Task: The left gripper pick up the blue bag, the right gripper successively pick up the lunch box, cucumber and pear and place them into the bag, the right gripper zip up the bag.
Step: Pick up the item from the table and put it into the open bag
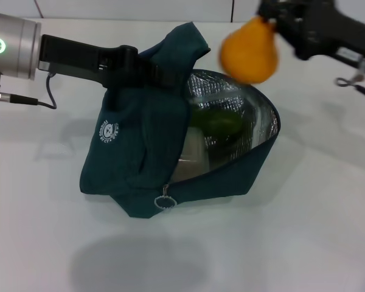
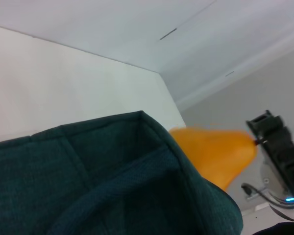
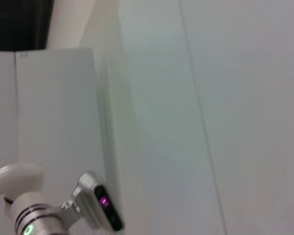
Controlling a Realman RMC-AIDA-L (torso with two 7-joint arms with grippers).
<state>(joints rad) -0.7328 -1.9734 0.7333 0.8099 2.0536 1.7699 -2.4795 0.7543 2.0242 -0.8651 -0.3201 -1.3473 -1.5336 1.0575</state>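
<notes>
The dark teal blue bag (image 1: 146, 152) lies open on the white table, silver lining showing. My left gripper (image 1: 147, 68) is shut on its upper fabric and holds that side up; the bag fills the lower part of the left wrist view (image 2: 103, 181). Inside I see the green cucumber (image 1: 222, 125) and the clear lunch box (image 1: 191, 155). My right gripper (image 1: 272, 18) is shut on the stem end of the orange-yellow pear (image 1: 249, 52), holding it in the air above the bag's opening. The pear also shows in the left wrist view (image 2: 220, 152).
The ring zipper pull (image 1: 163, 201) hangs at the bag's front edge. The white table (image 1: 316, 231) surrounds the bag. The right wrist view shows only a white wall and part of my left arm (image 3: 39, 220).
</notes>
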